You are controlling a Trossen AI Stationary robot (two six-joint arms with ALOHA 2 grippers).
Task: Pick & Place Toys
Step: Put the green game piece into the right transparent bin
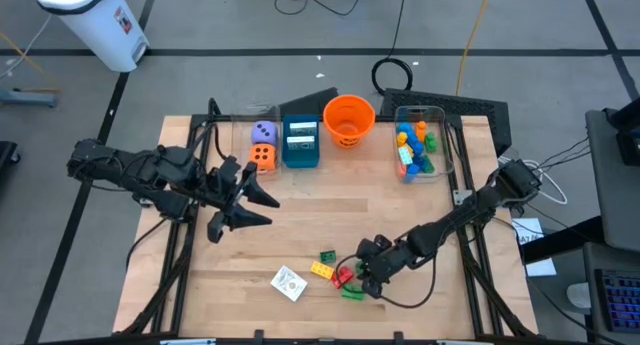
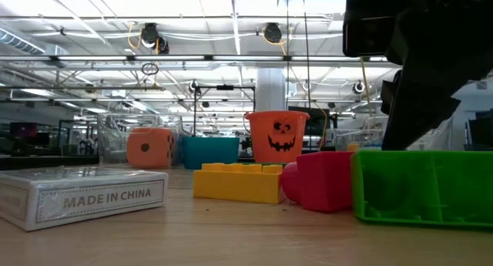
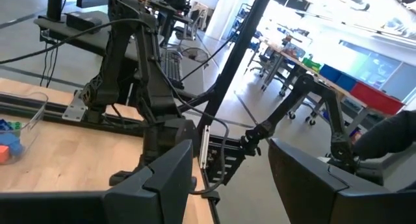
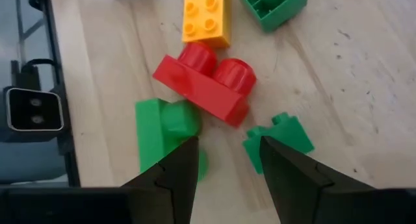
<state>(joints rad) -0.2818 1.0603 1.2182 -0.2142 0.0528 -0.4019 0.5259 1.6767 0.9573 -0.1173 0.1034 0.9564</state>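
Red brick (image 4: 207,84) blocks ahead of right fingers (image 4: 172,169) — green bricks (image 4: 162,123) flank gap — yellow and green bricks beyond.

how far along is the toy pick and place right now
Partly done. A clear bin already holds several bricks, and the orange die and purple die sit by the teal box. In hand: nothing yet; the right gripper is open above the red brick, between two green bricks. Left: yellow brick, green ones, and the card box. The left gripper waits open.
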